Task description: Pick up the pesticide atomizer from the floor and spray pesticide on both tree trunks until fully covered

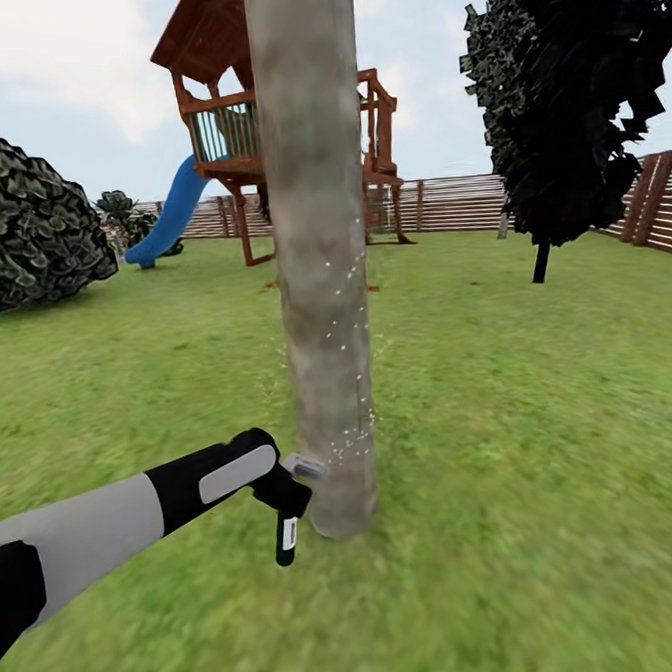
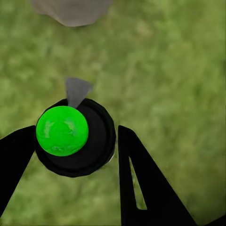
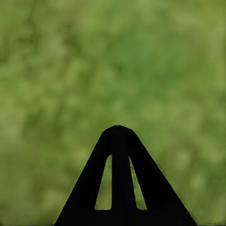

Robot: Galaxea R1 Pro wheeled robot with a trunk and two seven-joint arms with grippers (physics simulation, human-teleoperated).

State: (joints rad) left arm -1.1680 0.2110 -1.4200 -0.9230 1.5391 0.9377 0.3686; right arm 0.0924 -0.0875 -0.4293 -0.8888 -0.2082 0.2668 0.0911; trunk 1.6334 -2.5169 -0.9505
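Atomizer (image 1: 286,528) hangs in the clenched left gripper (image 1: 292,494), nozzle pointing at but clear of the tree trunk (image 1: 319,277) near its base. White pesticide specks (image 1: 346,305) cover one narrow strip, so the far side may remain bare. Right gripper (image 3: 118,128) is pressed together, empty, above lawn (image 1: 544,442).

1. Trunk (image 1: 317,257): mottled grey-brown, dotted with white specks (image 1: 346,305) at its 4 o'clock side.
2. Atomizer (image 2: 75,136): black with a bright green top and a grey tip.
3. Left arm (image 1: 109,527): grey and black, with a pale panel.
4. Lawn (image 1: 544,442): patchy green.
5. Slide (image 1: 172,212), at 10 o'clock: blue; tower (image 1: 221,93) red-brown.
6. Fence (image 1: 467,203): brown slats.
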